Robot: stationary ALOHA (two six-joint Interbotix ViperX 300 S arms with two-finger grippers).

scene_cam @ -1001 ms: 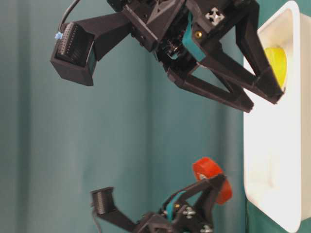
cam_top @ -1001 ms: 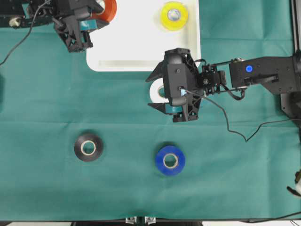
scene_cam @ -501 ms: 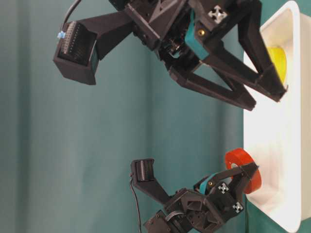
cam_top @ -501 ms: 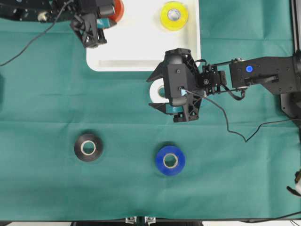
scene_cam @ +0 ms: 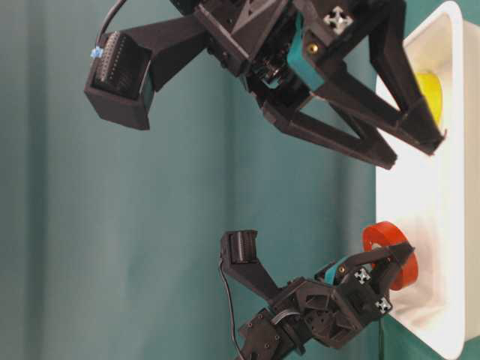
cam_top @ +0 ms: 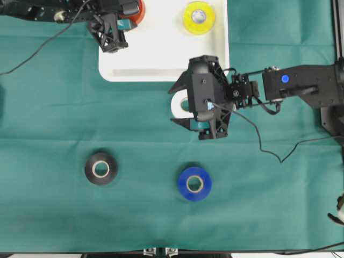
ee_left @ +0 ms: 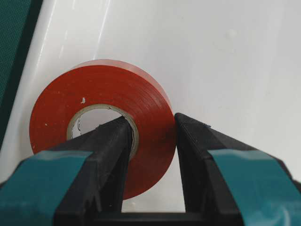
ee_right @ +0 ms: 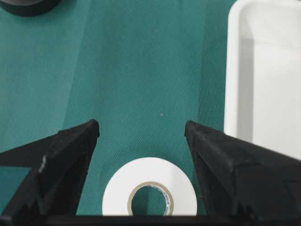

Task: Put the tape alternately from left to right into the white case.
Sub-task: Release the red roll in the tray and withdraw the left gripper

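The white case sits at the tabletop's far edge. The left end effector, clenched on the red tape, hangs inside; lower it flat before releasing. The right end effector gapes over white tape.

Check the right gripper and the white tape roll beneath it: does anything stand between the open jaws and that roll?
Nothing visible does. The right gripper hangs open above the white tape roll, which lies flat on the green cloth beside the white case. Only bare cloth shows between its jaws and the roll.
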